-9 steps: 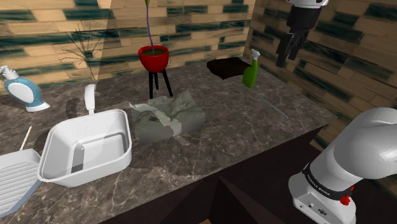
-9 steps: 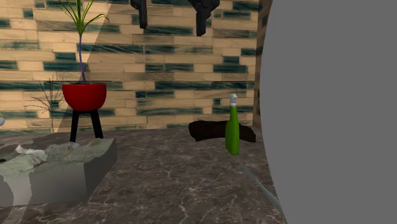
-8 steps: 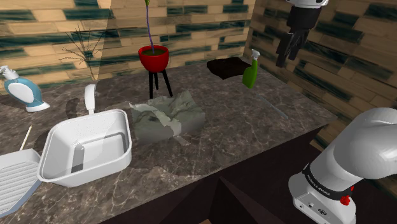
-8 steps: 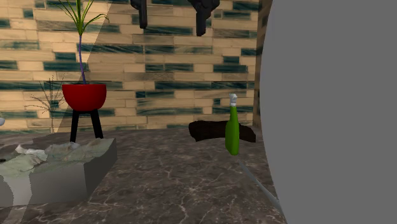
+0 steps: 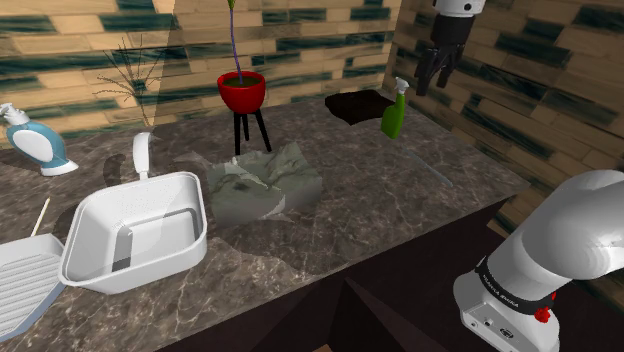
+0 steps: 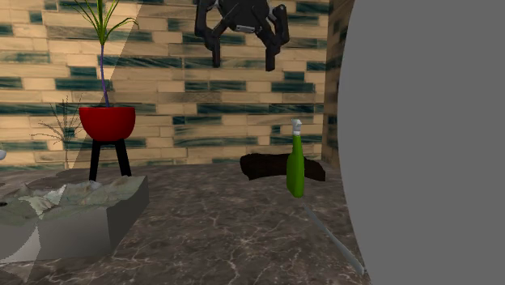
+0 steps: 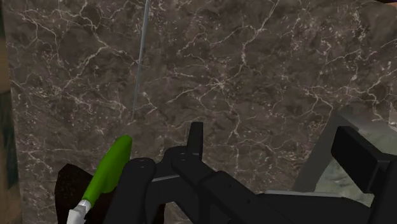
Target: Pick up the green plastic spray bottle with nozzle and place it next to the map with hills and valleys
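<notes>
Reach step: the pincer [image 6: 244, 63] hangs spread and empty, top centre of the second exterior view. The bottle [image 6: 295, 166] stands upright on the surface [image 6: 210, 235], right of centre, untouched. Next, I judge: descend, straddle its body.

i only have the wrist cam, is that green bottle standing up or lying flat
observer: Standing upright on the counter. The shoulder view shows the bottle by a dark mat.
operator: is the gripper down at it yet
observer: No. In the second exterior view the gripper hangs open, higher than the bottle's top, touching nothing.
operator: where's the map from there
observer: In the shoulder view the map lies to the bottle's left, just in front of a red pot on a stand.
</notes>
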Robot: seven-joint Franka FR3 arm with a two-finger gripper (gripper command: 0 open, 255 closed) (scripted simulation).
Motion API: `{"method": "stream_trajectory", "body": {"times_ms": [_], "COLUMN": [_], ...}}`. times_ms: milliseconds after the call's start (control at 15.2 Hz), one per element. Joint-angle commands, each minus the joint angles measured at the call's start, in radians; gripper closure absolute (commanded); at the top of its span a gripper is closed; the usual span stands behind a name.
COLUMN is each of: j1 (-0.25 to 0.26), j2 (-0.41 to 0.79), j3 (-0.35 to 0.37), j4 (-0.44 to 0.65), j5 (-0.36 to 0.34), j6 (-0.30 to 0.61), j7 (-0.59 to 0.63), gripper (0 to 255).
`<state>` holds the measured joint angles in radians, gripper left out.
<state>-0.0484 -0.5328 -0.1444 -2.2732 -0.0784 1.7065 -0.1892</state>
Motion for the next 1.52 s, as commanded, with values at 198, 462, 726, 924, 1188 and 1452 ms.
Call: {"method": "stream_trajectory", "body": {"times_ms": [198,462,726,924,1188,1452], "j1": [-0.020,-0.035,-0.054,-0.074,-0.113,-0.168], "j2": [0.175,0.321,0.470,0.585,0.745,0.915], "j3": [-0.055,-0.096,-0.133,-0.156,-0.178,-0.189], "j4": [0.104,0.212,0.339,0.448,0.615,0.816], "j5": [0.002,0.021,0.055,0.089,0.143,0.199], "j6": [0.076,0.114,0.135,0.138,0.123,0.084], "j7": [-0.029,-0.058,-0.090,-0.116,-0.148,-0.171], "gripper": [0,0,0,0,0,0]}}
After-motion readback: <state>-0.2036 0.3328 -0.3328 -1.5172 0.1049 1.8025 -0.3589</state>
